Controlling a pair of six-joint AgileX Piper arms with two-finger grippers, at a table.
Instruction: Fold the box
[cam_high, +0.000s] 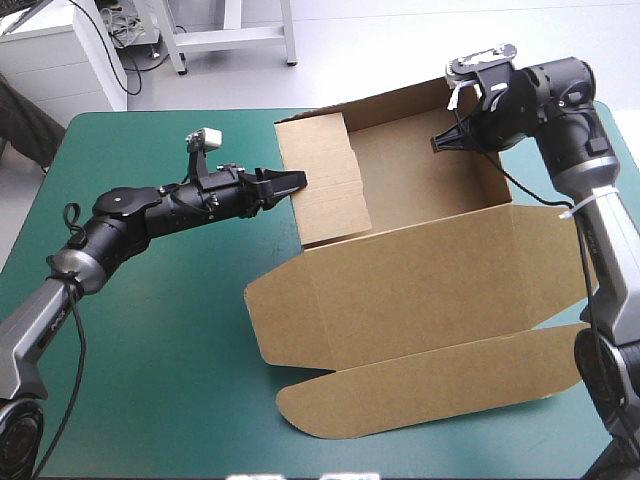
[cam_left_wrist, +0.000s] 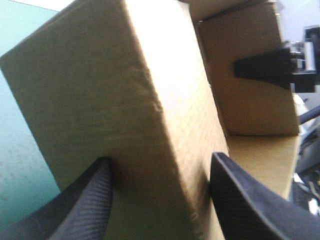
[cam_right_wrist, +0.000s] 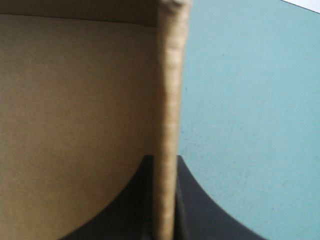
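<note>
**Right jaws:** clamped on the right wall (cam_right_wrist: 167, 125) of the box (cam_high: 400, 290). The board runs edge-on between the fingers (cam_right_wrist: 200, 210), with the box's inside on one side and the teal-green worktop (cam_high: 150, 330) on the other.

**Left jaws:** apart, astride the left wall (cam_left_wrist: 125, 100). That wall is doubled over inward and not yet pressed flat. One finger stands at each face, but I cannot tell whether either bears on the board.

**Location:** the box sits toward the worktop's far right part. Its far and side walls are raised and the lid (cam_high: 430, 390) lies flat toward the near edge.

**Hazards, as judged:**
1. The left wall is unpinched. If the left jaws draw off before the fold is tucked, the board's spring would likely unfold it.
2. Closing on the doubled wall away from its crease could crush or skew it, so that it will not seat against the floor.
3. The right clamp is the only firm hold. A pull or twist there against a push from the left could rack the tray, bend the right wall, or slide the whole box across the cover.
4. The lid is loose. A slide toward the near edge could carry it over.
</note>
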